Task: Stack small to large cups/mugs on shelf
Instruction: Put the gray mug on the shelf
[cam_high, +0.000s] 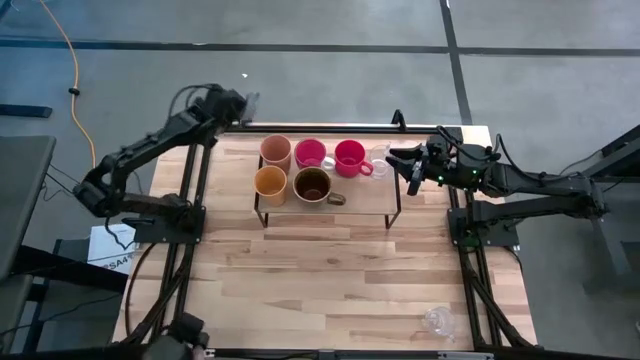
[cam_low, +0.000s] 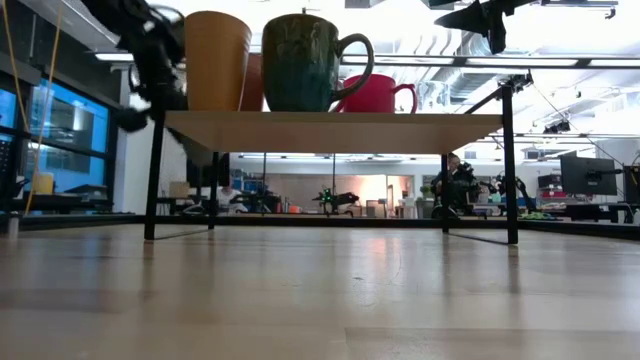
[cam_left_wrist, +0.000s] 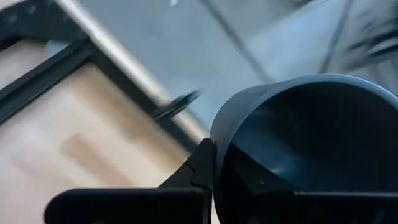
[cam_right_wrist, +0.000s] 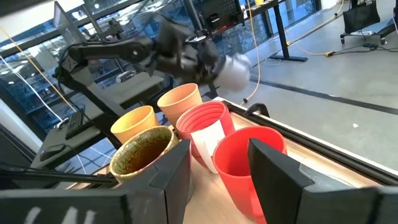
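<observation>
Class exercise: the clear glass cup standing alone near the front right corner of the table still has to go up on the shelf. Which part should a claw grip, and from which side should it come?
Grip the clear glass cup across its rim and wall, coming straight down from above. It seems to stand upright with its mouth up, shows no handle, and nothing stands near it. The right claw, open by the shelf, looks the nearer one.

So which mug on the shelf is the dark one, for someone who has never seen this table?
Find the low black-framed shelf with a light wooden top, at the table's far middle. In its nearer row of two, the dark-brown mug stands right of the orange-yellow cup. It alone there is dark, with a handle.
</observation>
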